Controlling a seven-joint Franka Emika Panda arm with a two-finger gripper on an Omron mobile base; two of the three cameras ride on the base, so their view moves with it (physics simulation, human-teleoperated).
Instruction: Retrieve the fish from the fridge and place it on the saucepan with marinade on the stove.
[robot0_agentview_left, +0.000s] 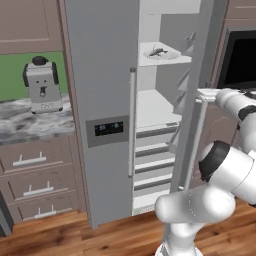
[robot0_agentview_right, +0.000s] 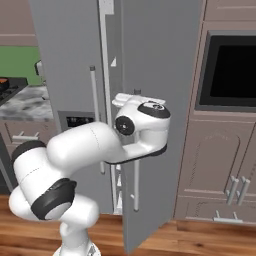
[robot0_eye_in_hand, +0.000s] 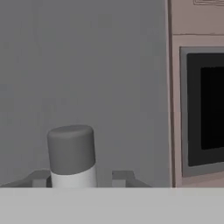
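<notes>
Up on the top shelf inside the fridge (robot0_agentview_left: 102, 100), the fish (robot0_agentview_left: 157, 51) lies on a pale round plate (robot0_agentview_left: 162, 55), well apart from the arm and untouched. The right door (robot0_agentview_right: 155, 100) stands partly open, and in the hand view the tool (robot0_eye_in_hand: 83, 177) sits with one dark tip on either side of that door's bar handle (robot0_eye_in_hand: 71, 153), open around it as far as I can tell, so my guess is the robot's busy with the door and hasn't started on the fish yet. What worries me: the handle is a smooth round bar and the grip is open, so if the arm swings along an arc that doesn't match the hinge, the tips could slide off and the door might drift back toward shut. Other thing is the elbow is folded up tight right beside the door edge in the right base view, so backing away and reaching round for the shelf could bump the door or the shelf lip. Also that fish is tiny next to the plate, easy to nudge the plate instead of grabbing the fish.
</notes>
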